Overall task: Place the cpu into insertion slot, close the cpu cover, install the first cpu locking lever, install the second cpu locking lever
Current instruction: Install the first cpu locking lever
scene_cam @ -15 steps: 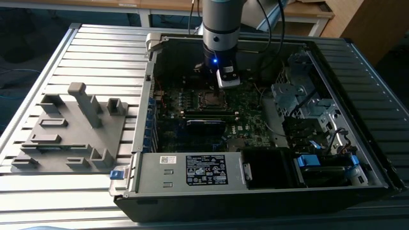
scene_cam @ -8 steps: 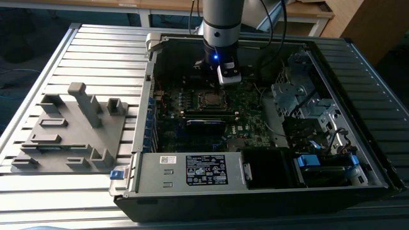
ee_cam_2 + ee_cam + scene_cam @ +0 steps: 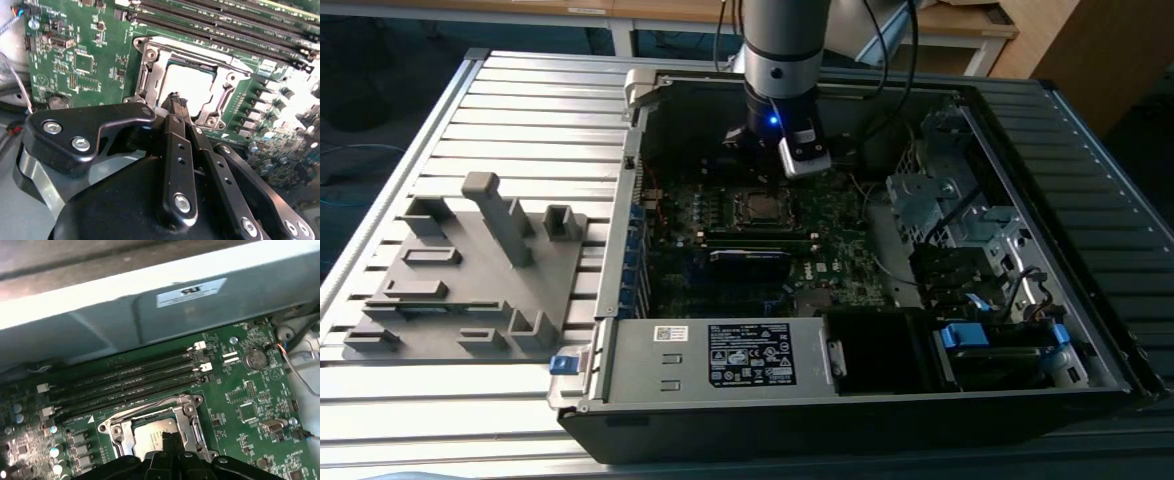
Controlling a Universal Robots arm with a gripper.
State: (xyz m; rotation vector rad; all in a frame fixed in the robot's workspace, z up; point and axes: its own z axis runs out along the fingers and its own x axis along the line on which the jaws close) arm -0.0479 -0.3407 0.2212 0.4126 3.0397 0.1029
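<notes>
We saw the gripper [image 3: 176,100] poised low over the motherboard [image 3: 90,55], its black fingers [image 3: 172,145] pressed together with nothing between them, the tips just above the near edge of the cpu [image 3: 185,87]. In the first wrist view the same closed gripper [image 3: 167,436] hung at the edge of the chip's dull silver top [image 3: 152,432].

The cpu lay flat inside the insertion slot [image 3: 150,75], and the cpu cover [image 3: 227,82] sat down around it as a silvery frame, the chip showing through its square opening. We could not tell whether the cover was fully latched, nor how the thin locking levers stood along its sides.

Beyond the socket ran the long black memory slots [image 3: 125,377], parallel to one side of it, with white clips at their ends. A round coin battery [image 3: 253,359] sat on the green board, well apart from the socket.

In the exterior view the arm [image 3: 781,50] reached down into the open computer case [image 3: 1014,300], the gripper [image 3: 767,150] hovering just behind the socket [image 3: 758,205]. A power supply with a label [image 3: 720,355] filled the near side of the case. On the exterior view's left, a grey fixture with upright blocks [image 3: 480,270] rested on the ribbed metal tabletop [image 3: 520,110], beside the case.
</notes>
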